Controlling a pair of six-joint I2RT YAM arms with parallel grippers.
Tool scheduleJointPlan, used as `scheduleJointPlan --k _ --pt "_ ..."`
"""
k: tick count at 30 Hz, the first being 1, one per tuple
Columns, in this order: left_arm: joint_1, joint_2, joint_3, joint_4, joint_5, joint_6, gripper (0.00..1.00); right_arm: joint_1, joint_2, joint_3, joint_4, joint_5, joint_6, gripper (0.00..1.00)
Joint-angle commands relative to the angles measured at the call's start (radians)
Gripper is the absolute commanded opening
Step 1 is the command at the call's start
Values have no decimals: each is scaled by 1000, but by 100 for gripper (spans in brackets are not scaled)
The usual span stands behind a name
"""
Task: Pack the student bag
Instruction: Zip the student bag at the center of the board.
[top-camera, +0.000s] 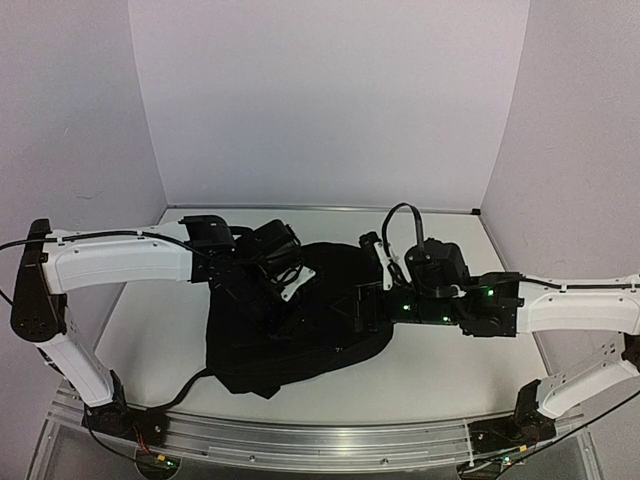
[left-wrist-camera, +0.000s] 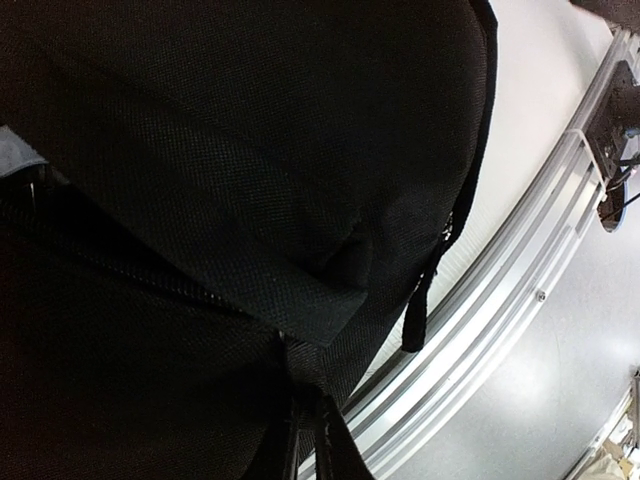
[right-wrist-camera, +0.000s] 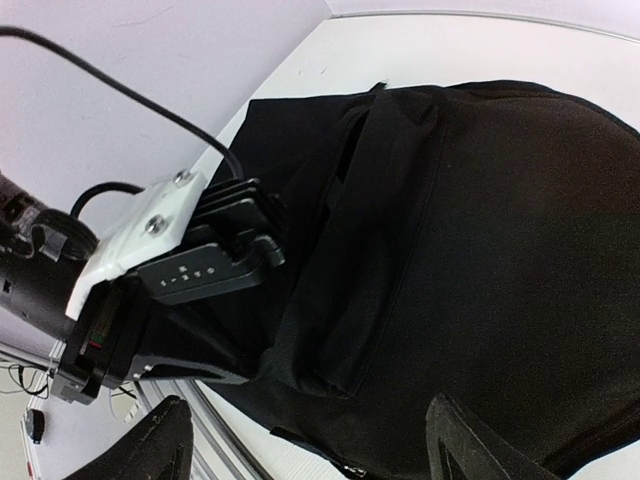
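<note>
From above, finds the student bag slumped midway on the table, left gripper over its middle, right gripper beside its right flank. Through the left wrist, shows black weave pressed close, table and metal rail at the right, fingertips at the bottom edge: pinched shut, apparently on a fold of the bag. Through the right wrist, shows fingertips spread wide and empty over the bag; looks like the opening-up step, calling next for a lift of that fold.
</note>
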Motion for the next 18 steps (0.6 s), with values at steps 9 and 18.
scheduleJointPlan --k 9,18 --pt "-3 -76 11 -22 -137 -15 0 103 95 30 20 110 -43 78" --pt "-4 -74 -24 28 -21 -1 15 103 73 17 20 179 -34 77"
